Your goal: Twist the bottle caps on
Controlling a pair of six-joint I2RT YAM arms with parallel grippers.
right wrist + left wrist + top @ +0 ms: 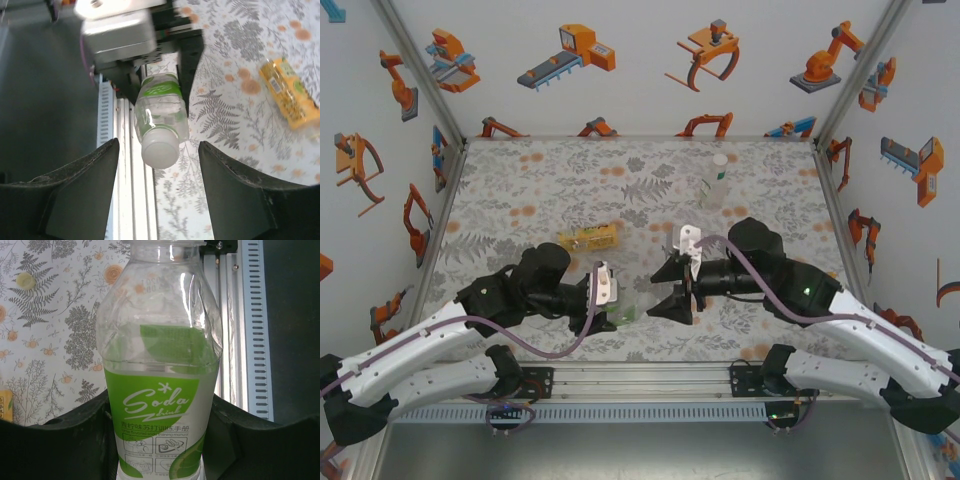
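Starting with the table point(520, 190): floral-patterned, bare across most of its far half.

Next, the left gripper point(160, 415): clamped on the green bottle point(160, 107), pressed against the label from both sides. Holds it off the surface, on its side, above the middle of the near edge, with the neck aimed toward the right gripper point(675, 287). Stands there with jaws spread, one on either side of the bottle's mouth, touching nothing and gripping nothing.

As for progress, judging from the right wrist view: looks to have the white cap point(160, 148) already seated on the green bottle's neck, square rather than cocked. Cannot tell whether fully tight. Probably close to done with this one.

Left to check or do:
- The clear bottle point(714, 182), toward the far right corner, seemingly topped with something pale but too small to be sure.
- The yellow bottle point(588, 238), lying on its side left of the table's middle, with no telling whether capped.

Of the green bottle itself: see-through shoulder, slightly creased, empty by the look of it, with a green and white label reading "Soda" in script. Of the cap: small, round, pale, smooth on top.
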